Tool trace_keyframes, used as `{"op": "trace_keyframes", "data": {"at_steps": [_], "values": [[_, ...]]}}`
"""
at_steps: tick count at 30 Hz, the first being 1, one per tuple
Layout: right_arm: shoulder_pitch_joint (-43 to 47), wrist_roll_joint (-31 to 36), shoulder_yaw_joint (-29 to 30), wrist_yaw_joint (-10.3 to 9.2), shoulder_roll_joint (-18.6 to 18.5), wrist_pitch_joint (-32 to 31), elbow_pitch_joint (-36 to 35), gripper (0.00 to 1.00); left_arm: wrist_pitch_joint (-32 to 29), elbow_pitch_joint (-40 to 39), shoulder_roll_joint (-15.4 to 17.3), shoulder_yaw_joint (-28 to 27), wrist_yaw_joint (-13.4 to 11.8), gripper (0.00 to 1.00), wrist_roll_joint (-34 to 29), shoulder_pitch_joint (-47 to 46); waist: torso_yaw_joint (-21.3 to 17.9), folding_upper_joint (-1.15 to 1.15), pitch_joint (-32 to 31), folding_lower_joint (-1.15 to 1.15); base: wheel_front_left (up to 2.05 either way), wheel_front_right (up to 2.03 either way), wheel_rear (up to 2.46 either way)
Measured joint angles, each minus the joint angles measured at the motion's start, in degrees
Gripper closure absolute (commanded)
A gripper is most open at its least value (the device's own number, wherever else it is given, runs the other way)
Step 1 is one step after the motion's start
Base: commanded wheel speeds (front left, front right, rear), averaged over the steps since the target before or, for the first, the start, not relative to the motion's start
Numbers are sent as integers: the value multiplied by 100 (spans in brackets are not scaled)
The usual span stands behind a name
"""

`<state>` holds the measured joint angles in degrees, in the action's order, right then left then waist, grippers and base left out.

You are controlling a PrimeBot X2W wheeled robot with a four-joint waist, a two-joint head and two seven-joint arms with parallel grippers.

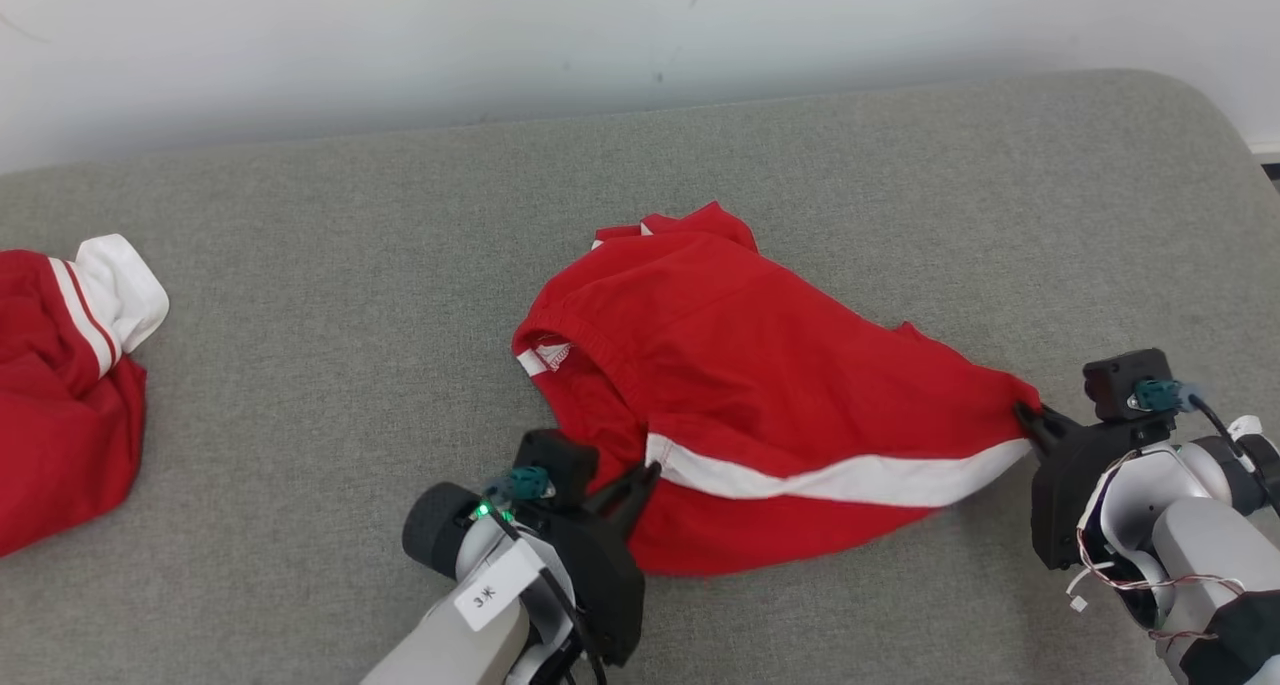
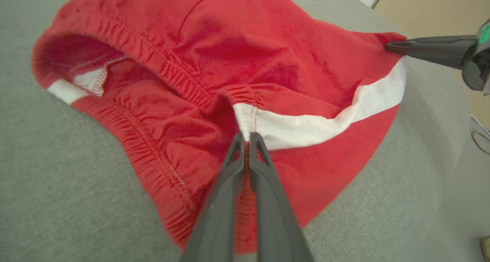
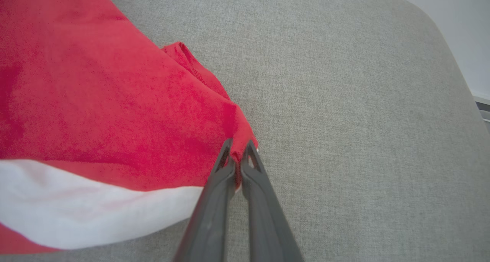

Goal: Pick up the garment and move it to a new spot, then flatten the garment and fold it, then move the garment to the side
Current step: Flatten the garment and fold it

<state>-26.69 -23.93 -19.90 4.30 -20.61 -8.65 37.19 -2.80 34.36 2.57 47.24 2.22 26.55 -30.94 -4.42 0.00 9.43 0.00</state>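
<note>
dark fingers of the left gripper (image 2: pixel 247 136) are pinched tight on the waistband (image 2: pixel 245 97), right where the white stripe (image 2: pixel 317 120) begins, cloth sandwiched between the jaws. over on the far side the right gripper (image 3: pixel 237 146) is nipped just as narrow on a corner of the red garment (image 1: pixel 760 365), which lies rumpled midway across the grey cushion (image 1: pixel 300 385), stripe drawn between the two grips. looks like the lift-and-carry step is on. to do it well, i'd say raise both arms together and level, stripe edge taut but not yanked, since each pinch bites only a small fold and could slip. carry high enough that the slack belly clears the cushion, and steer away from the other red garment (image 1: pixel 60 395) at the left edge.
</note>
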Motion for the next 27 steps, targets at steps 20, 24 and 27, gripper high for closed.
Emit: {"op": "trace_keyframes", "data": {"at_steps": [20,24,27], "values": [[-1481,-745,-229,286,192,-709,-21,100,411,-166,477,-1581,287,100,1070,-957,348,0,41,1,0,0,0],[-3027,-872,-85,310,292,-918,85,100,224,-130,788,-1972,289,100,1112,-2185,348,0,226,0,0,0,0],[-4091,-882,176,311,234,-647,133,100,332,-170,778,-2156,290,100,1007,-3259,336,0,399,1,0,0,0]]}}
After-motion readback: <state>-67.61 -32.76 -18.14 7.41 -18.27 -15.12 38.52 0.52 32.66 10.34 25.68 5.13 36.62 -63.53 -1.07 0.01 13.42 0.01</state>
